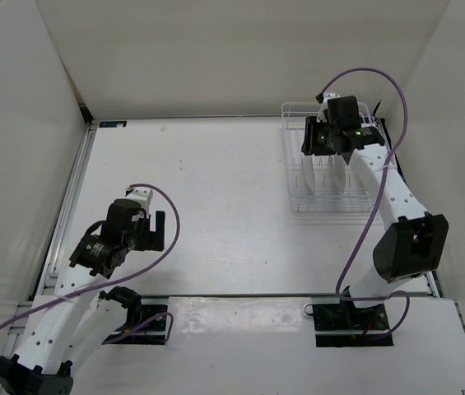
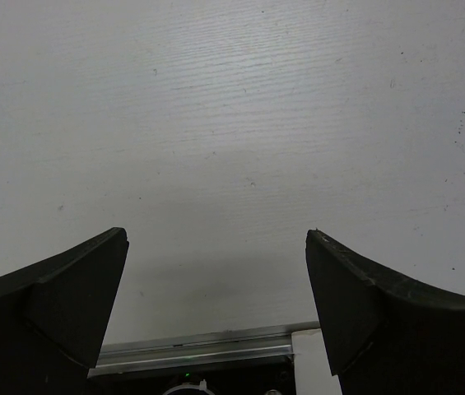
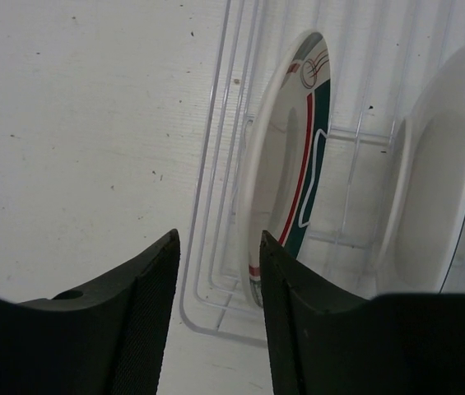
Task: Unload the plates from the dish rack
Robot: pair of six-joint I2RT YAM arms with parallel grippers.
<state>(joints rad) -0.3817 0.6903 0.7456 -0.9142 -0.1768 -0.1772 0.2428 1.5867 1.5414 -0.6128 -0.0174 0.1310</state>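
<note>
Dish rack (image 1: 331, 207) at upper right of the desk (image 1: 216, 173), plates (image 1: 328, 177) on edge side by side inside it, right claw (image 3: 220, 239) over the rack's left rim beside the leftmost plate (image 3: 294, 164), left claw (image 1: 154, 230) lower left, well apart from the rack.

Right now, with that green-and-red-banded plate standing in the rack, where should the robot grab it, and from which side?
Probably its upper rim, from above. The green-and-red-banded plate stands on edge in the dish rack, with wires around its lower part, so only the thin top edge is free. The open right gripper could straddle it, one finger on each face.
</note>
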